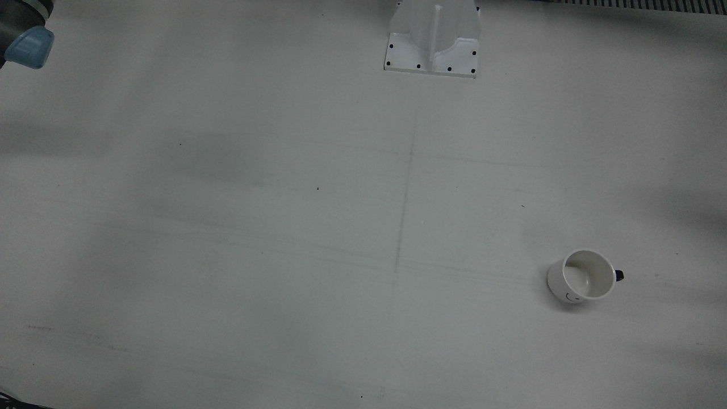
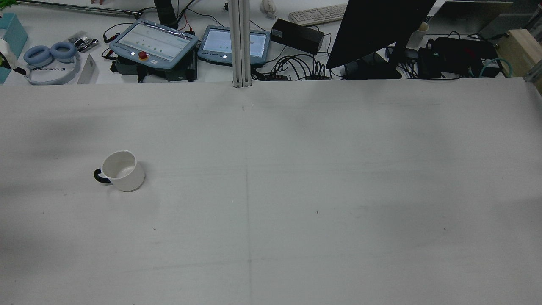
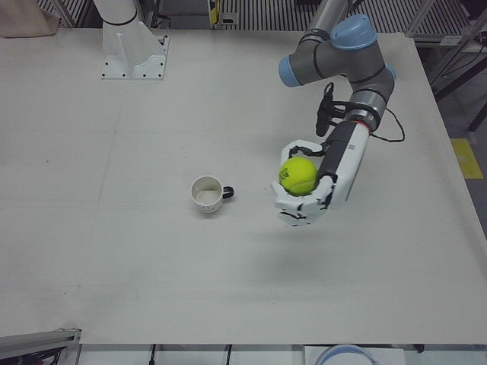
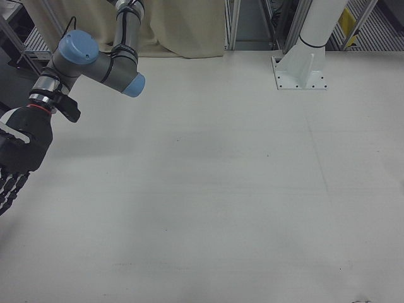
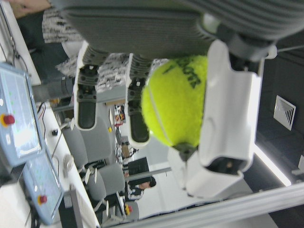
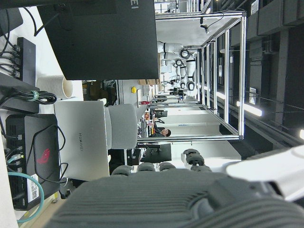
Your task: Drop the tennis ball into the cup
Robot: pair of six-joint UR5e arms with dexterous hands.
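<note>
A yellow-green tennis ball [image 3: 298,176] sits in my left hand [image 3: 313,199], whose white fingers are shut around it, above the table. In the left hand view the ball [image 5: 178,102] is pressed between the fingers [image 5: 228,109]. The white cup [image 3: 207,194] with a dark handle stands upright on the table, a short way to the left of that hand in the left-front view. The cup [image 1: 582,276] also shows in the front view, and the cup [image 2: 120,170] in the rear view; neither shows a whole hand. My right hand [image 4: 16,158] hangs at the far side of the table, fingers straight and apart, holding nothing.
An arm pedestal [image 1: 433,45] is bolted at the table's robot side. The right arm's blue-capped elbow [image 1: 28,48] reaches into the front view's corner. Beyond the table's far edge lie teach pendants [image 2: 154,44], a monitor [image 2: 377,29], headphones [image 2: 51,55] and cables.
</note>
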